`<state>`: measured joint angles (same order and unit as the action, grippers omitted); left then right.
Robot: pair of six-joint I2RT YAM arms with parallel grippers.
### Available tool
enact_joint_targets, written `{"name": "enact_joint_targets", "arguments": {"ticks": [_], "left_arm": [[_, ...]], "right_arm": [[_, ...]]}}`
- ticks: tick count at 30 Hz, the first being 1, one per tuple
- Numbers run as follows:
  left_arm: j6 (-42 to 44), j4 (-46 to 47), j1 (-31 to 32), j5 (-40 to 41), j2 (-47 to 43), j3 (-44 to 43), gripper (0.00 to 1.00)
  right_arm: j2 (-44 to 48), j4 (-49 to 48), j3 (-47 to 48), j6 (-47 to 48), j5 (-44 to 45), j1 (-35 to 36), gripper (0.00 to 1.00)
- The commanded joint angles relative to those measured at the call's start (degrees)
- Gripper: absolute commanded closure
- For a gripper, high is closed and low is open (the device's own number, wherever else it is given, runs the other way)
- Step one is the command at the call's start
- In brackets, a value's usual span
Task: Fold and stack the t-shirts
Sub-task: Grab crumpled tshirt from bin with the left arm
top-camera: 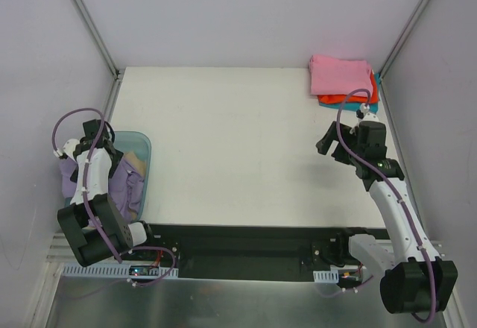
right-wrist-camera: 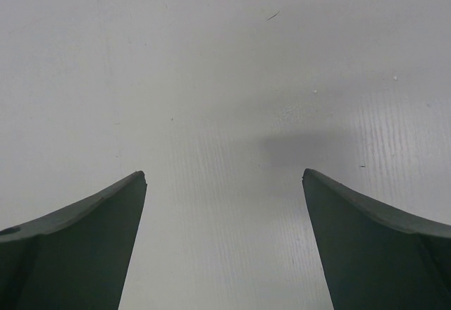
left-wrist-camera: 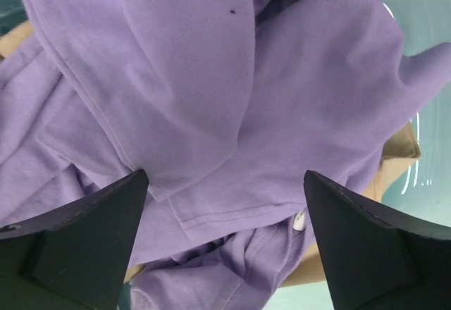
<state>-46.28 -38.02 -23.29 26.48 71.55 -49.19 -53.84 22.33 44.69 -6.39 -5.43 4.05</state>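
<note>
Bench [top-camera: 238, 149]: a white surface filling the middle of the top view, with pale walls on three sides and both arm bases along its near edge.

Right arm [top-camera: 395, 209]: white with black joints, it rises from the near right corner and reaches toward the far right part of the bench.

Left arm [top-camera: 93, 194]: folded up at the near left, bent over the bin.

Bin [top-camera: 143, 143]: translucent pale blue, on the bench's near left corner. It holds crumpled cloth.

Lavender t-shirt [left-wrist-camera: 211, 77]: unfolded and bunched in the bin, lying on top of the cloth there. A hemmed edge and several loose folds fill the left wrist view.

Folded stack: in the far right corner of the bench, well apart from the bin. The pink t-shirt [top-camera: 339, 74] lies on top and the orange-red t-shirt [top-camera: 350, 98] under it. A sliver of the teal t-shirt [top-camera: 376, 82] shows at the right side.

Tan t-shirt [left-wrist-camera: 398, 151]: in the bin under the lavender one, peeking out at its edge.

Left tool [left-wrist-camera: 224, 176]: its jaws are spread wide, pointing down at the lavender cloth and holding nothing. Whether the fingertips touch the fabric cannot be told.

Right tool [right-wrist-camera: 224, 176]: its jaws are spread wide and hold nothing. It hangs over the white bench near the folded stack, with its shadow on the surface below.
</note>
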Motion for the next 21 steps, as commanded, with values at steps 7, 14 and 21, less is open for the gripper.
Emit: {"name": "enact_joint_targets", "arguments": {"ticks": [7, 14, 21], "left_arm": [[-4.43, -0.83, -4.39, 8.50, 0.43, 1.38, 0.16], [-3.56, -0.56, -5.71, 6.67, 4.03, -1.16, 0.46], [0.05, -0.48, -4.93, -1.50, -1.57, -3.72, 1.00]], "right_arm": [[-1.87, -0.71, 1.98, 0.94, 0.42, 0.25, 0.03], [-2.14, -0.97, 1.63, 1.38, 1.39, 0.25, 0.03], [-0.47, -0.88, 1.19, 1.73, 2.18, 0.25, 0.03]]}}
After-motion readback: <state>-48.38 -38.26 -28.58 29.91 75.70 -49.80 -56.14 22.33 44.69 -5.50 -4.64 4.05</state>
